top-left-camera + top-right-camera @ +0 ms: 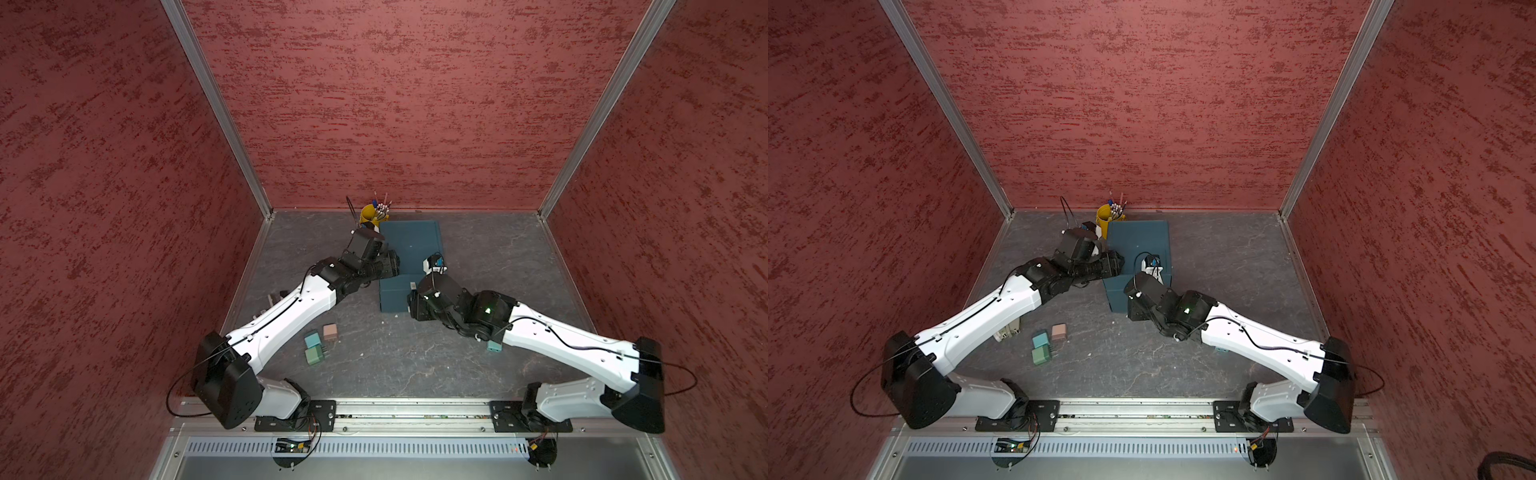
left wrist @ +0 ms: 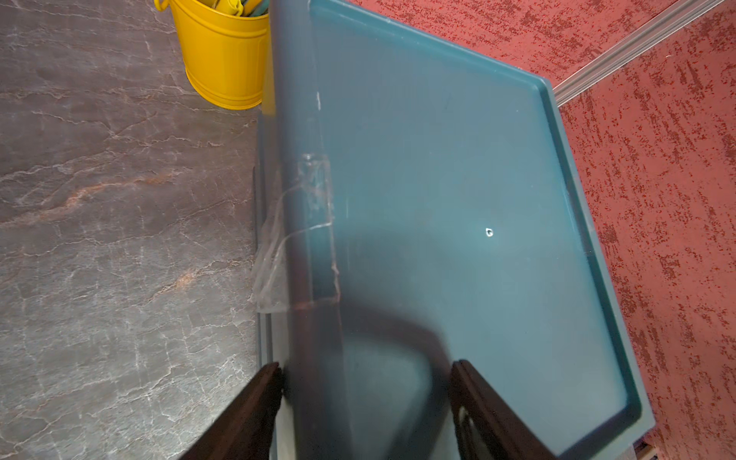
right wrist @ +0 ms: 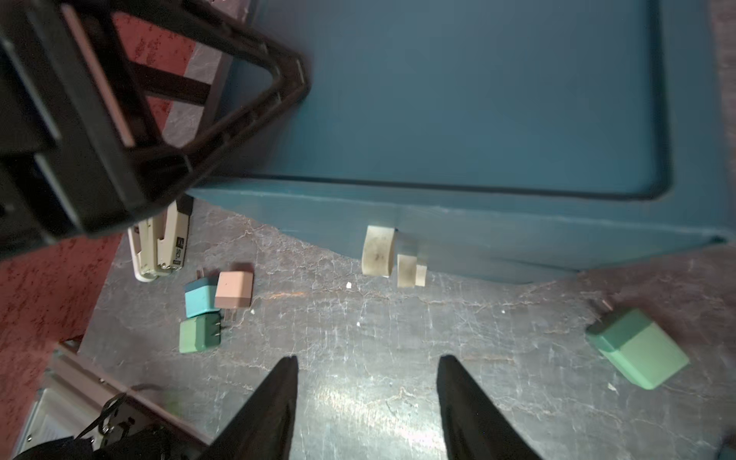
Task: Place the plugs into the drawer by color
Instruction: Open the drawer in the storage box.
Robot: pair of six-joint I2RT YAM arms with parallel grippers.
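Plugs: I find five in view, all lying on the surface (image 1: 415, 374). None that I can see is in the drawer (image 1: 411, 243).
Cluster: the pink-beige plug (image 3: 234, 290), teal-blue plug (image 3: 199, 296) and mint plug (image 3: 197, 336) touch one another at the left of the right wrist frame, near a beige stapler (image 3: 159, 243).
Stray: a second mint plug (image 3: 637, 348) lies well apart, at the right of that frame.
Drawer front: all three fronts look closed. The pull tabs (image 3: 377, 251) face the lower edge of both top views, and the long axis runs up the frame.
Left side: my left end effector (image 2: 366, 364) is partly open, astride the drawer's upper left edge. One finger is against the side wall, the other over the top. I cannot tell whether it presses.
Right side: my right end effector (image 3: 369, 358) has its jaws partly apart and empty, over bare surface in front of the tabs.
Key relation: the tabs lie straight ahead of the right fingers, up the wrist frame. The right arm is the nearer one to the tabs and to the stray.
Pointing: the stray's prongs aim at the upper left of the right wrist frame, towards the drawer, with its long axis on that diagonal. The cluster mint's prongs point right.
My read: a front must open before any plug goes in.
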